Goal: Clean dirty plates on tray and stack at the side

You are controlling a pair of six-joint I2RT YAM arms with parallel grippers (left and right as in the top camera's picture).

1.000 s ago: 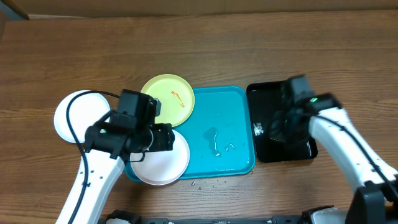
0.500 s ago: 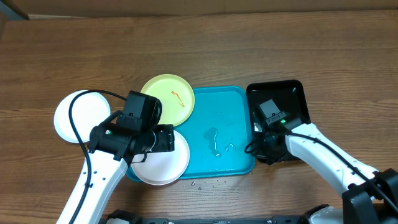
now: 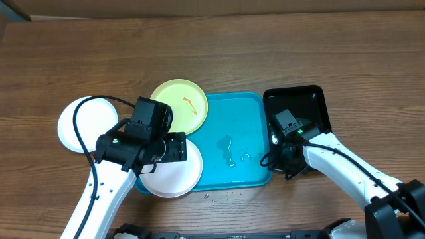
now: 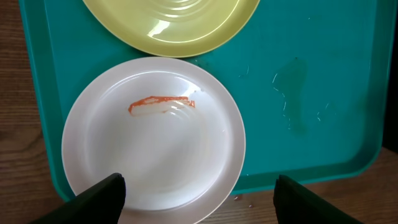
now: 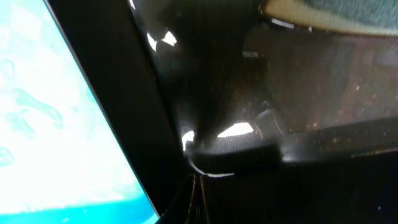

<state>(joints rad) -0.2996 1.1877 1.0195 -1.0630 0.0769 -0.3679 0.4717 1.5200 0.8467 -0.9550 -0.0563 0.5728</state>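
The turquoise tray (image 3: 246,116) holds a pale yellow-green plate (image 3: 178,105) with an orange smear at its back left and a white plate (image 3: 174,174) at its front left. The left wrist view shows the white plate (image 4: 152,143) with an orange-brown smear, the yellow-green plate (image 4: 174,25) and the tray (image 4: 298,74). A second white plate (image 3: 83,124) lies on the table to the left. My left gripper (image 3: 179,147) (image 4: 199,208) is open, hovering over the smeared white plate. My right gripper (image 3: 282,158) is low at the black tray's front left corner, its jaws lost in darkness.
The black glossy tray (image 3: 309,109) (image 5: 205,74) stands right of the turquoise tray (image 5: 56,124). A pale sponge-like thing with a green top (image 5: 329,9) lies in it. Water drops sit on the turquoise tray's middle (image 3: 229,151) and the table in front.
My right arm swung from the black tray's middle to its front left corner, then edged slightly forward. My left arm has barely moved.
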